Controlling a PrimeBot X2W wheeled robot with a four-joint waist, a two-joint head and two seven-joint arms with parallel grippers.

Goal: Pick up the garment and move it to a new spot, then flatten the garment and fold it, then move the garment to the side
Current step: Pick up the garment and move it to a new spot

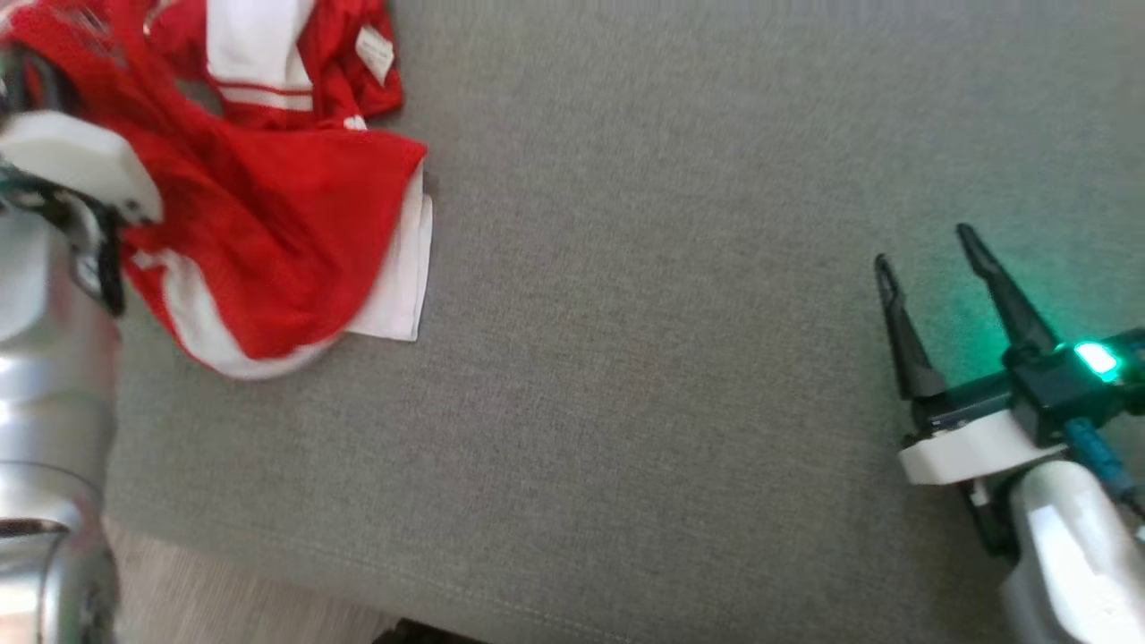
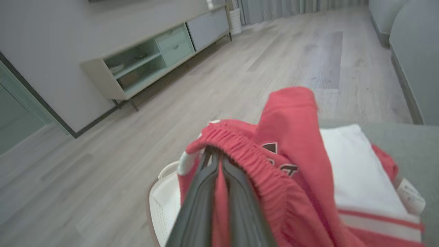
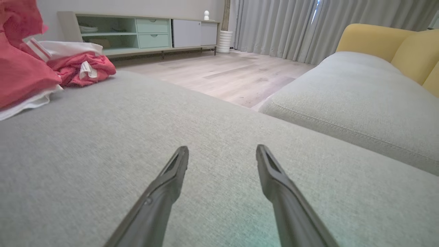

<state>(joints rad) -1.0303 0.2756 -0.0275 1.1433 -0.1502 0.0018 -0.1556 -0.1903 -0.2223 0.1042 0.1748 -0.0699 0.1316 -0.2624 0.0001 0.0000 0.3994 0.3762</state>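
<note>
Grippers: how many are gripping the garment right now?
1: the left gripper, shut on the garment near its waistband. The right gripper is open over bare cushion, away from it.

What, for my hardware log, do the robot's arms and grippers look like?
Both the right gripper and left gripper have two long, dark, tapering fingers. The right has a black body, a glowing green light, a white collar and a blue cable; the left forearm is silver.

My left gripper (image 2: 216,154) has its fingers pinched together on the garment (image 2: 291,137), with my left forearm (image 1: 45,402) raised. My right gripper (image 1: 926,250) is low with its fingers spread wide and a green light (image 1: 1096,358) on at the wrist.
</note>
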